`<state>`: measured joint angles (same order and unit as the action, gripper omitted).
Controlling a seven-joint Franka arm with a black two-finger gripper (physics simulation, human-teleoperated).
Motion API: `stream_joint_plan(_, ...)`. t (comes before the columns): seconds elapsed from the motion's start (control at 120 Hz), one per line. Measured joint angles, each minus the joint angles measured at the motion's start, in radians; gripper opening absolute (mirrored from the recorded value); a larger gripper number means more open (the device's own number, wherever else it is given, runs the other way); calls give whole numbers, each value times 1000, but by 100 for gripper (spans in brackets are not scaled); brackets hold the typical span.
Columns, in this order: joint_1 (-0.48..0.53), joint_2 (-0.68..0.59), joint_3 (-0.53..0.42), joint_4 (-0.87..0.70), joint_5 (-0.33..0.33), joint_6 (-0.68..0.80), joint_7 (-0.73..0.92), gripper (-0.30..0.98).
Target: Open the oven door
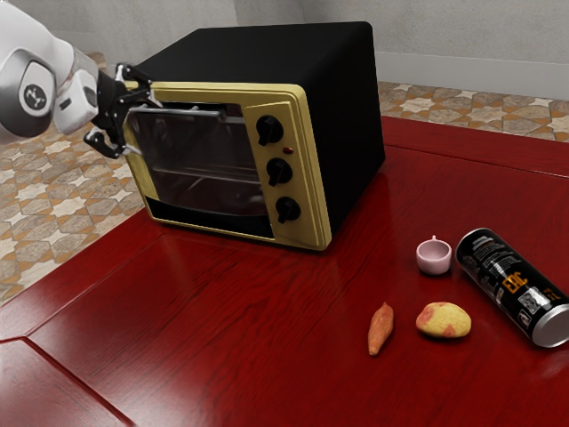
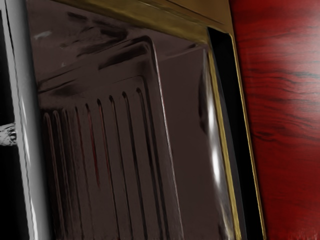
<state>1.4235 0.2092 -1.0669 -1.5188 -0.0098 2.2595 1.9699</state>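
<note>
Red table (image 1: 213, 338) bears 1 black, gold-fronted oven (image 1: 267, 58), 3 knobs (image 1: 279, 170); 1 can (image 1: 498, 271), 1 cup (image 1: 434, 259), 2 vegetables (image 1: 444, 321). Gripper (image 1: 138, 129) spread near 1 handle (image 1: 200, 113).

My arm (image 1: 36, 67) reaches in from the exterior view's upper left. I hold my black gripper (image 1: 140, 127) pointed toward that view's right, its two fingers spread well apart, one above the other.

Table (image 1: 213, 329) — red wood, dark-streaked grain, glossy lacquer look. Oven (image 1: 276, 53): smooth black casing, dull sheen; front frame gold, metallic. Handle bar (image 2: 31, 120) — polished grey metal. Door pane (image 2: 185, 130): dark, glassy, shiny. Knobs (image 1: 269, 130) black, plastic-looking. Cup (image 1: 434, 258): smooth pink, ceramic-looking. Can's end (image 1: 555, 326): silvery metal.
</note>
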Motion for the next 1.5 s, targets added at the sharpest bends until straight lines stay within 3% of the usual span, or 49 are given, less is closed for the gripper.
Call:
stream_joint_plan(0.433, -36, 81, 5, 27, 73, 85, 11, 69)
stream_joint_plan(1.183, -36, 79, 30, -8, 77, 76, -12, 69)
stream_joint_plan(1.408, -30, -36, 44, -81, 65, 52, -25, 59)
stream_joint_plan(1.5, -25, -131, 62, -141, 53, 28, -36, 62)
